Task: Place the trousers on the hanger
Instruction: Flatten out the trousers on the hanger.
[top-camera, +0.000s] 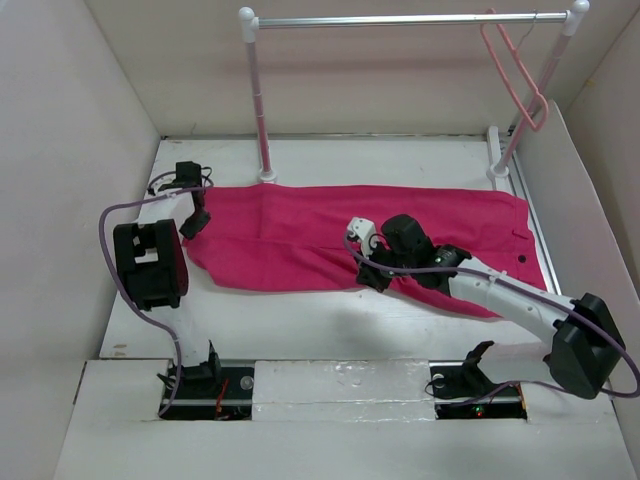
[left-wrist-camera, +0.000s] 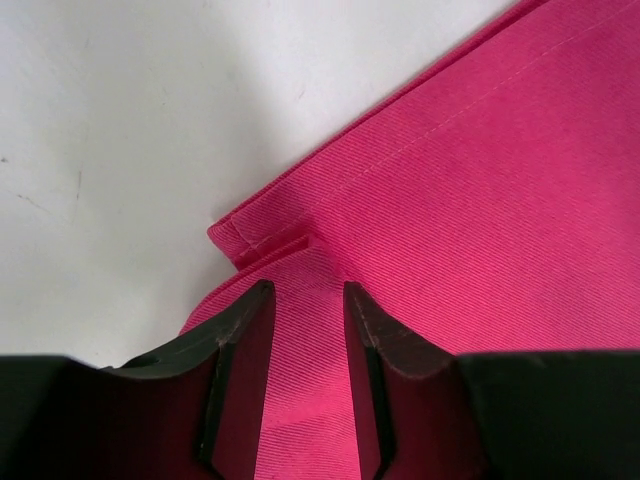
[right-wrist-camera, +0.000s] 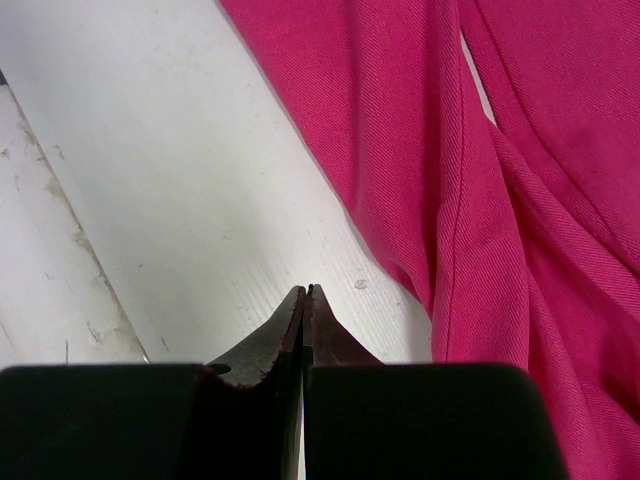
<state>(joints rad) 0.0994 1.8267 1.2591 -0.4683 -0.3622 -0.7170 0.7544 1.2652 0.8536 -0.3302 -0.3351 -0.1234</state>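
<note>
The magenta trousers (top-camera: 300, 235) lie flat across the white table, legs pointing left and waistband to the right. My left gripper (top-camera: 195, 225) is down at the left leg end. In the left wrist view it (left-wrist-camera: 305, 290) stands partly open, its fingers (left-wrist-camera: 245, 330) pressed on the trousers (left-wrist-camera: 480, 200) with a strip of cloth between them, just behind the hem corner. My right gripper (top-camera: 373, 279) sits at the trousers' near edge. The right wrist view shows it (right-wrist-camera: 305, 290) shut and empty over bare table, trousers (right-wrist-camera: 500, 150) to its right. The pink hanger (top-camera: 520, 75) hangs on the rail, back right.
A white-and-silver clothes rail (top-camera: 400, 20) spans the back of the table on two posts (top-camera: 262, 110). Enclosure walls close in left, right and behind. The left arm's purple cable (top-camera: 110, 250) loops beside the left wall. Bare white table (top-camera: 300, 320) runs between the trousers and the arm bases.
</note>
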